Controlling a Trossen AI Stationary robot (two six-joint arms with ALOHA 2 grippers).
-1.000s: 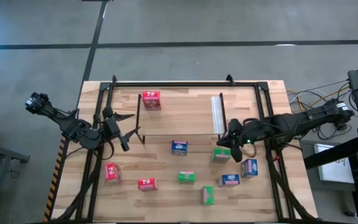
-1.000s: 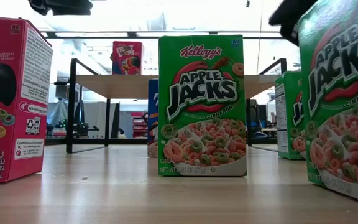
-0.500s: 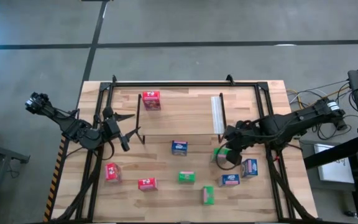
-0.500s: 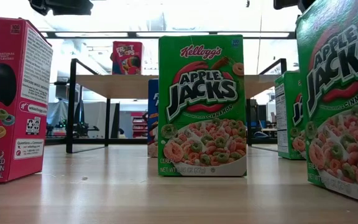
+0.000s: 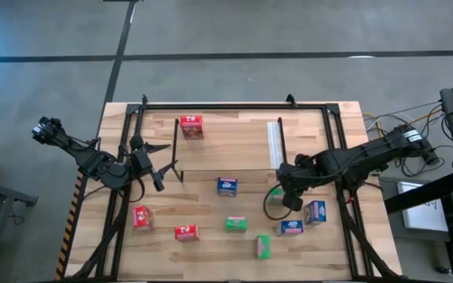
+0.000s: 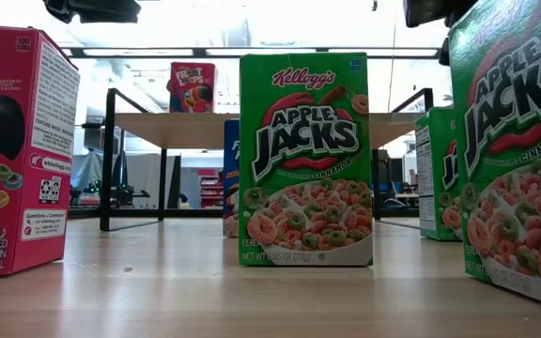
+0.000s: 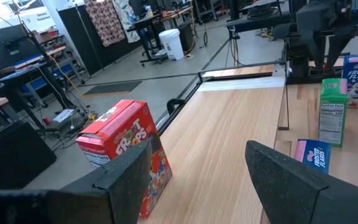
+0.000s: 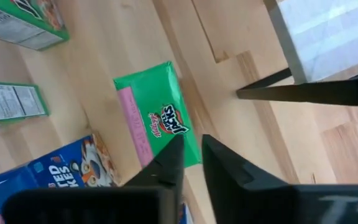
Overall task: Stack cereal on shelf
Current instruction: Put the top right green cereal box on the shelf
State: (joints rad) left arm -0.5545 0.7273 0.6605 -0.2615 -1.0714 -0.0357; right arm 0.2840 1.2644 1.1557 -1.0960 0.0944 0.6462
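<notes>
1. My right gripper (image 5: pixel 280 191) hovers above the green cereal box (image 8: pixel 159 117) beside the shelf (image 5: pixel 274 143), fingers nearly together.
2. Next I must spread them and descend.
3. My left gripper (image 5: pixel 157 168) waits, fingers apart.

Right arm moving in over the green box

My right gripper (image 5: pixel 283 194) is descending toward the table, its fingers nearly closed and holding nothing, above the green cereal box (image 5: pixel 278 191). In the low view my arm is slipping out at the top right corner.
</notes>
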